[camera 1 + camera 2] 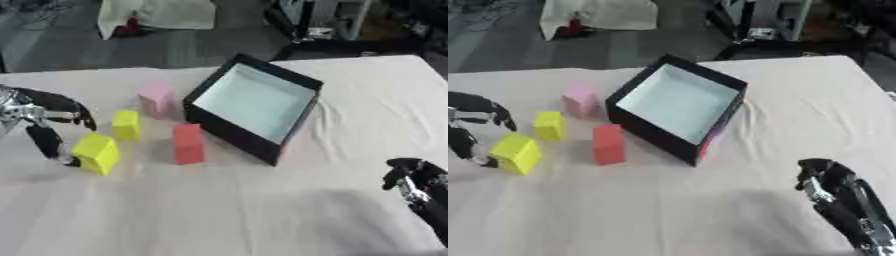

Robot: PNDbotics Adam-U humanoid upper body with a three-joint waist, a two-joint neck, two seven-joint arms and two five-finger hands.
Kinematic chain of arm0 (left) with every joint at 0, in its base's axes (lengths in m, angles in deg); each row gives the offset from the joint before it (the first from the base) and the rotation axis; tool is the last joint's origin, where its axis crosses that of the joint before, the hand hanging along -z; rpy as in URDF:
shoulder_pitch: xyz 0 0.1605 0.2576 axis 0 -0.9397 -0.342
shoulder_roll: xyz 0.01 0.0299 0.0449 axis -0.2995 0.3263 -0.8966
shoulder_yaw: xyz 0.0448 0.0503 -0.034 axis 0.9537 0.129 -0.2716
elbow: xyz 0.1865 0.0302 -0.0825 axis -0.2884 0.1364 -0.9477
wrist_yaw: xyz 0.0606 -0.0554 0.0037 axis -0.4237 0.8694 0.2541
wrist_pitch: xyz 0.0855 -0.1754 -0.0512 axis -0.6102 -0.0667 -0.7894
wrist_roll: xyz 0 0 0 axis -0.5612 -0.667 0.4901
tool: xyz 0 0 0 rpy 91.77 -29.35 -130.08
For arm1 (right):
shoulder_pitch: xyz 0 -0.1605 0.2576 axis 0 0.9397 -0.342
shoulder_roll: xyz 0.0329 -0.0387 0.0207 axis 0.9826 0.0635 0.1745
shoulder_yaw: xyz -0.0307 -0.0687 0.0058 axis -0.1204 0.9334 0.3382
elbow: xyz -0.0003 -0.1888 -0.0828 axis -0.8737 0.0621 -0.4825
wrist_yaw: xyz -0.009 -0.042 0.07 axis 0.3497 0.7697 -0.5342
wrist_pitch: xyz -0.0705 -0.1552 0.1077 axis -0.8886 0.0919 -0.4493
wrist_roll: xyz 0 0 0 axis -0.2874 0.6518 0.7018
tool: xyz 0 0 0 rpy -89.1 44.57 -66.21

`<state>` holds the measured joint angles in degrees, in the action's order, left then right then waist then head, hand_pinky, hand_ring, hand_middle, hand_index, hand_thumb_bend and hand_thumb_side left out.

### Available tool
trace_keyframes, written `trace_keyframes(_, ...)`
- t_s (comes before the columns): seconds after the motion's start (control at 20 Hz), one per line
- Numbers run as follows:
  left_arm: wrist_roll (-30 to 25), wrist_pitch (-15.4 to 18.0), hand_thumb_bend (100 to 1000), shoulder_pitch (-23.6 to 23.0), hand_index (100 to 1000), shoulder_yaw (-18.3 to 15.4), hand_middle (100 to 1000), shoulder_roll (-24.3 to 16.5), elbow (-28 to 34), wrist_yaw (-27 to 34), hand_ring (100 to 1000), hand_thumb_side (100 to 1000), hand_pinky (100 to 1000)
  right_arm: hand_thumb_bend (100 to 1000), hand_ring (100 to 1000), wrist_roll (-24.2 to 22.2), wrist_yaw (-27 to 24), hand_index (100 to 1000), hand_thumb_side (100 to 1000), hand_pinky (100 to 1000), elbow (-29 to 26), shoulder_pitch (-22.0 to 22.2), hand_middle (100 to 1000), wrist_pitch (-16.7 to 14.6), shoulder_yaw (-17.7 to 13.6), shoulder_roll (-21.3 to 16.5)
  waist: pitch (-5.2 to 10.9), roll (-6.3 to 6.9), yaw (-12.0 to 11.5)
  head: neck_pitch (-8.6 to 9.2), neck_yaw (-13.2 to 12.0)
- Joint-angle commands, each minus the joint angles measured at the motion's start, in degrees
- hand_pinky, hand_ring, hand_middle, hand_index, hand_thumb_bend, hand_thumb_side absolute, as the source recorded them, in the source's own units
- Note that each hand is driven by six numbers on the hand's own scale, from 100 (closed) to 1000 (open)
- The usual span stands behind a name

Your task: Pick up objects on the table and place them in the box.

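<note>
Left hand: your left hand [44, 120] is spread at the table's left edge, thumb touching the large yellow block [96, 153], upper fingers arched above it, not closed on it.
Right hand: your right hand [826, 181] rests low right, fingers curled, holding nothing.
Blocks: small yellow block [126, 124], pink block [156, 99] and red block [187, 144] stand left of the box.
Box: black box [229, 135], open, pale inside, mid-table on the white cloth [227, 210].

Grey floor [175, 47] beyond table; crumpled white cloth [157, 15] lying there; dark equipment [324, 20], perhaps machine base.

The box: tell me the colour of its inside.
The box is pale, whitish blue inside, with black outer walls; the left eye view shows it best.
</note>
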<state>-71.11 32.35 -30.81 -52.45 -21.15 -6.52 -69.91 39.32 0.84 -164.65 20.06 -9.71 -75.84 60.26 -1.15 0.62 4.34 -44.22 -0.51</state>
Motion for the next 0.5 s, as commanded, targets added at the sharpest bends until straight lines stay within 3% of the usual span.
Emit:
trace_keyframes(0.05, -7.72, 7.34, 483, 0.58, 870, -1.30, 783, -0.92, -0.02, -0.71, 776, 413, 799, 100, 492, 0.07, 0.05, 679, 479, 708, -0.62, -0.38, 491, -0.06, -0.21, -0.88, 1.27, 0.63, 0.08, 0.10, 0.13)
trace_keyframes(0.35, -7.72, 7.58, 480, 0.39, 859, -1.14, 762, -0.27, -0.64, -1.16, 752, 407, 780, 100, 492, 0.07, 0.05, 679, 479, 708, -0.60, -0.38, 491, -0.06, -0.18, -0.86, 1.25, 0.58, 0.08, 0.10, 0.12)
trace_keyframes(0.5, -7.69, 7.54, 435, 0.44, 817, -1.32, 717, 0.12, -0.69, -1.47, 709, 337, 751, 100, 492, 0.11, 0.07, 679, 479, 708, -0.61, -0.37, 491, -0.06, -0.22, -0.84, 1.25, 0.54, 0.08, 0.10, 0.16)
